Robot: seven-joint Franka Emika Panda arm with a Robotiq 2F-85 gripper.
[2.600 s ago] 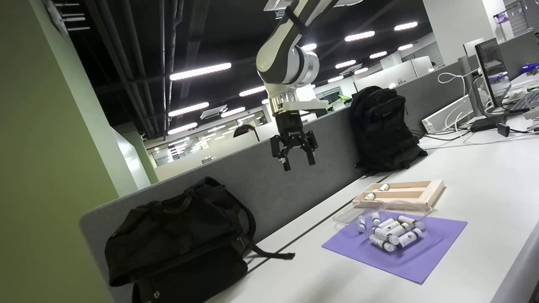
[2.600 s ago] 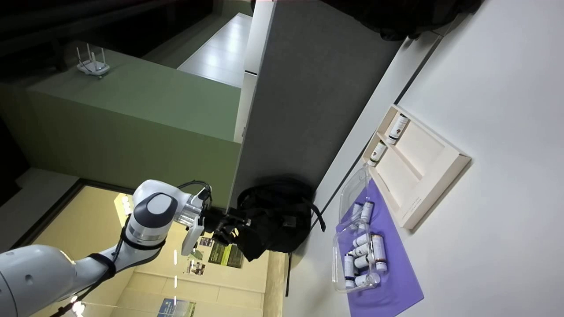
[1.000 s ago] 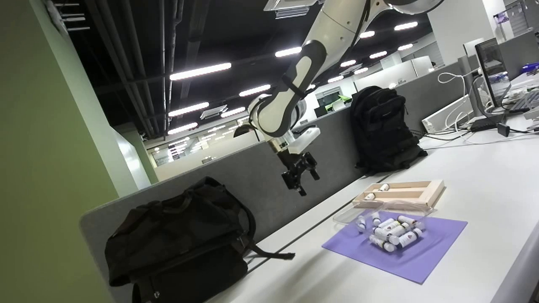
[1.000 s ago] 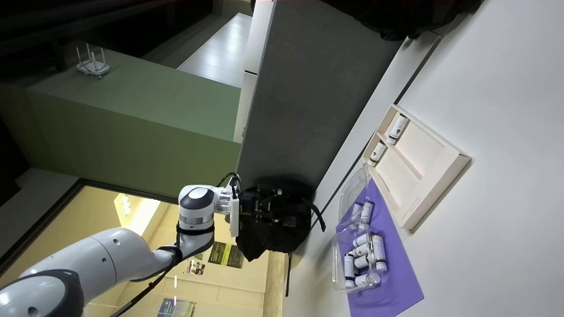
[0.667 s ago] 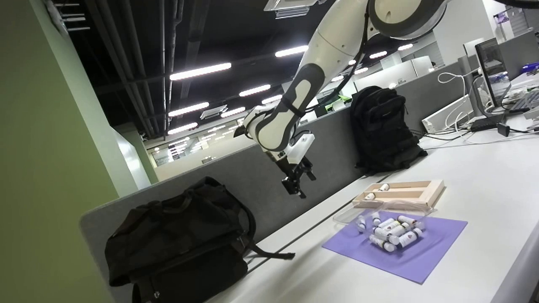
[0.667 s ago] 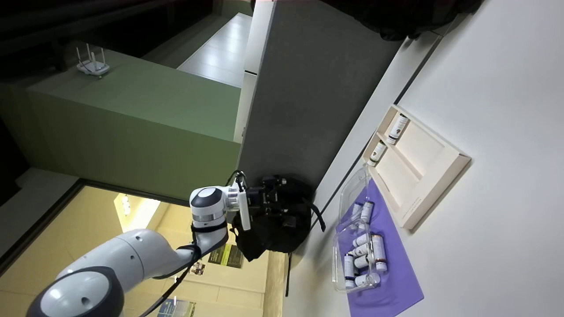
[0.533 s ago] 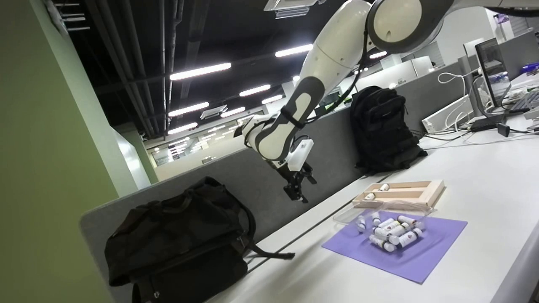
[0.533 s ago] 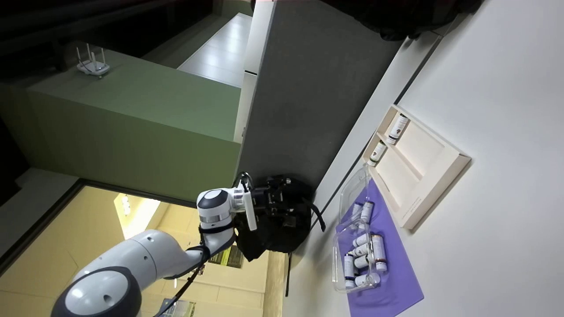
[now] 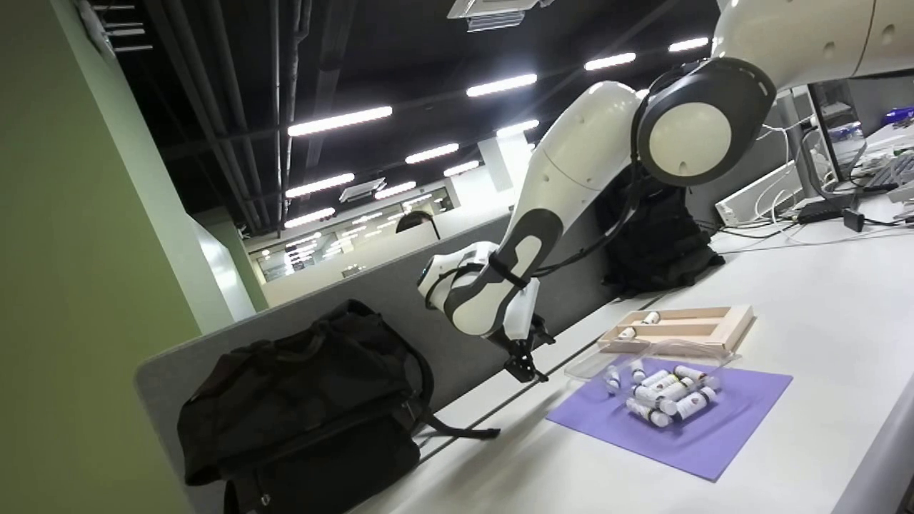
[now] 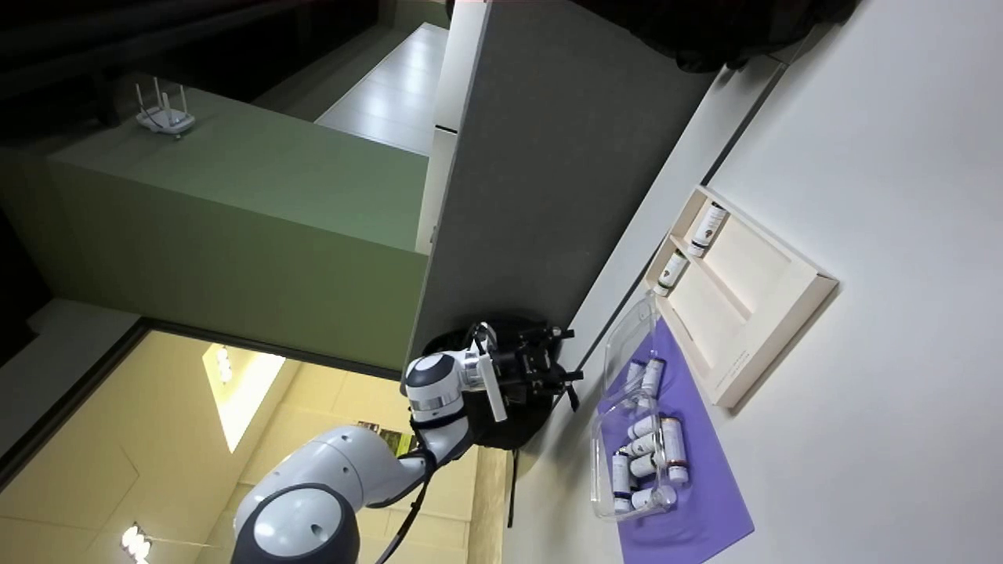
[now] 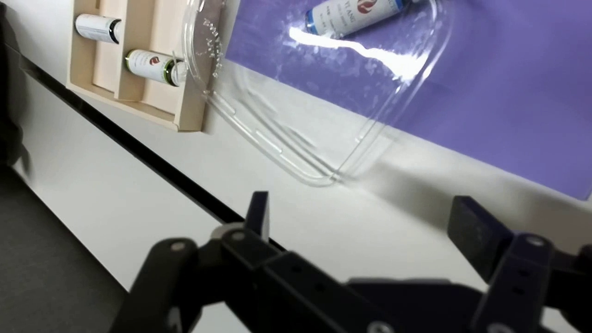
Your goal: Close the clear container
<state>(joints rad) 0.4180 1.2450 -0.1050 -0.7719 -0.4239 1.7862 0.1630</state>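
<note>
The clear container [image 10: 599,478] stands open on a purple mat, with several white bottles [image 10: 641,445] showing through. Its see-through lid [image 10: 627,345] is folded out towards the wooden tray, and it also shows in an exterior view [image 9: 598,363]. In the wrist view the lid [image 11: 305,111] lies ahead of the fingers, its corner partly over the white table. A white bottle [image 11: 354,16] shows at its far edge. My gripper [image 11: 360,203] is open and empty. It is tilted, beside the lid, in both exterior views [image 9: 547,358] [image 10: 573,355].
A wooden tray [image 9: 725,330] with two bottles stands behind the container. A black backpack [image 9: 307,421] and another one [image 9: 660,250] lean on the grey partition [image 9: 464,307]. The purple mat [image 9: 721,435] lies under the container. A monitor [image 9: 839,135] and cables stand farther along the table.
The arm has come down and towards the container, and the gripper has tilted. It is now low beside the lid, still open. The container, lid and bottles have not moved.
</note>
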